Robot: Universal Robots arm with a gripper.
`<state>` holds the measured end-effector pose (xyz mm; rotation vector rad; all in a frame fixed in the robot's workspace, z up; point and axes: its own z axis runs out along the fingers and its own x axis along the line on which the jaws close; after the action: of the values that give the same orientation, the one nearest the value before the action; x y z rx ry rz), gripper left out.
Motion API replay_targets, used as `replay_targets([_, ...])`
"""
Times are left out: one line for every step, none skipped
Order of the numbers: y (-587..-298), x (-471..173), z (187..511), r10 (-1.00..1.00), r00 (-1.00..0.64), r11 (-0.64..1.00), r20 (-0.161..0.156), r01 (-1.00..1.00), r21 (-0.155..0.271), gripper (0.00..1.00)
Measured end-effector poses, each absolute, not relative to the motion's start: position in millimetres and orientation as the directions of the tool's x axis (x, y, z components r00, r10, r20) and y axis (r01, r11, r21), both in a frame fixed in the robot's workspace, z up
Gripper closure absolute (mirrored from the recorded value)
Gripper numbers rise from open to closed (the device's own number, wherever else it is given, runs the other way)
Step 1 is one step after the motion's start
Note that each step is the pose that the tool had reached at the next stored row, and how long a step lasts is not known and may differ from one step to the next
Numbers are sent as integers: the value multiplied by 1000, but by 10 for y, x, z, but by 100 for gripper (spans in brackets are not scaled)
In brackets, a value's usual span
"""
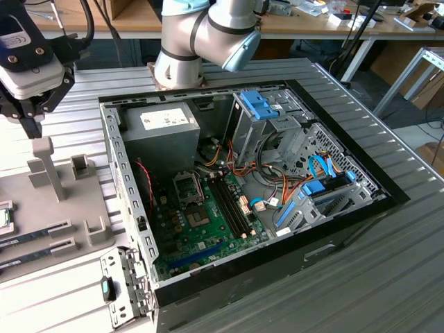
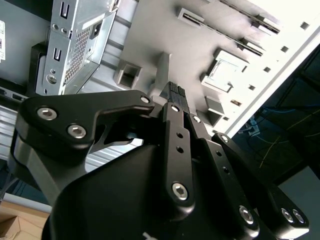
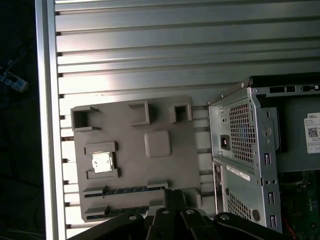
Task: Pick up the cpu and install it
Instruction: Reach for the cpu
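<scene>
One ribbed metal table point(image 1: 388, 277) carries an open computer case point(image 1: 326, 239), its motherboard point(image 1: 208, 229) exposed. Just beside the case lies a grey fixture plate point(image 3: 130, 140), near a table edge. The robot arm point(image 1: 208, 28) rises by the table's far edge in the exterior view. Its gripper point(image 2: 174, 92) hangs over the plate, fingers pressed together, holding nothing. The cpu point(image 3: 102, 161) rests in a square recess near the plate's edge farthest from the case, well apart from the fingertips.
</scene>
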<state>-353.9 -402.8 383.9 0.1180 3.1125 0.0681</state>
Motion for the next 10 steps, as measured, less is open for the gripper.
replay_targets([-4028, -3543, 3838, 76, -997, 996, -24, 75, 45, 89])
replay_targets([-4028, -3546, 3838, 76, -997, 996, -24, 75, 45, 89])
replay_targets([-4028, -3548, 3838, 76, -997, 996, -24, 75, 45, 89])
replay_targets([-4028, -3549, 3837, 76, -997, 996, -24, 75, 45, 89])
replay_targets([-4028, -3551, 3837, 76, -997, 996, -24, 75, 45, 89])
replay_targets([-4028, -3553, 3837, 76, -997, 996, -24, 75, 45, 89])
replay_targets([-4028, -3555, 3836, 76, -997, 996, -24, 75, 45, 89])
replay_targets([-4028, -3556, 3836, 76, -997, 996, -24, 75, 45, 89])
replay_targets([-4028, -3558, 3836, 76, -997, 996, -24, 75, 45, 89])
replay_targets([-4028, -3560, 3835, 76, -997, 996, -24, 75, 45, 89])
